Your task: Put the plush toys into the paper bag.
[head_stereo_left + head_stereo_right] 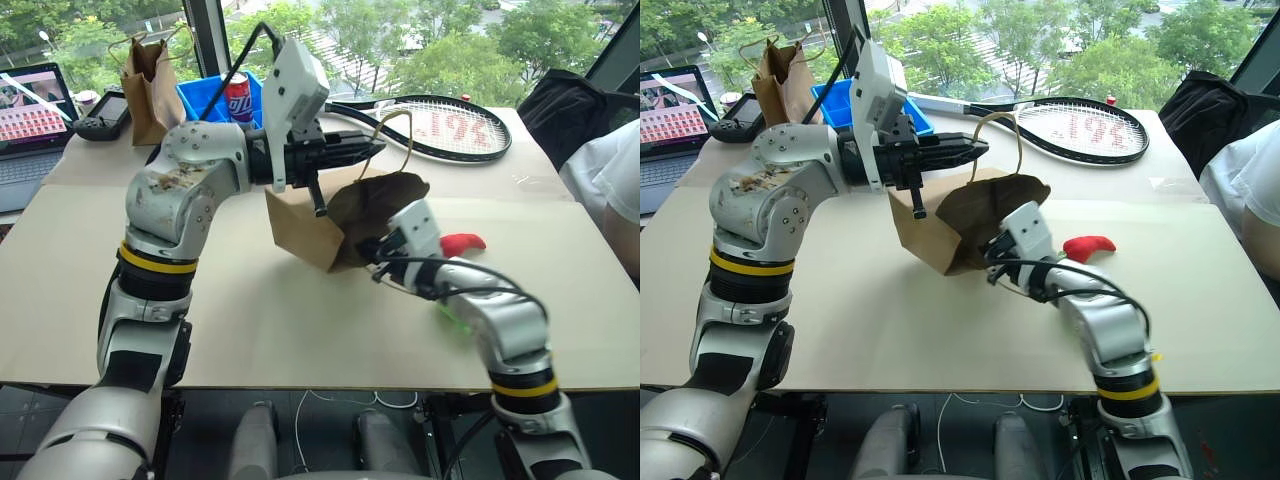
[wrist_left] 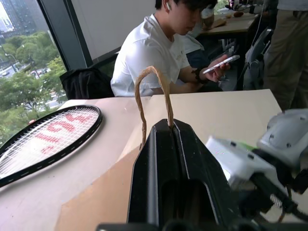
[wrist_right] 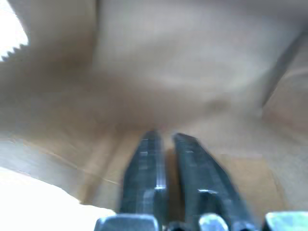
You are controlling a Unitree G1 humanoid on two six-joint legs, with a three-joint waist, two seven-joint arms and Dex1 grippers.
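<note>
the wide light brown kraft paper bag [image 1: 330, 225] hangs tilted from the left gripper [image 1: 368, 150], clamped on its cord handle. right gripper [image 3: 166, 139], slightly parted, empty, reaches inside; withdraw slowly, then fetch the small red chili-shaped plush [image 1: 462, 243] nearby.

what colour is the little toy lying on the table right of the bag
Red: the chili-shaped plush toy shows best in the right eye view.

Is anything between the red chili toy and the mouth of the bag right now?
Yes. The right hand sits in the mouth of the paper bag, its arm lying between the red chili toy and the opening. The left hand holds the bag's handle.
</note>
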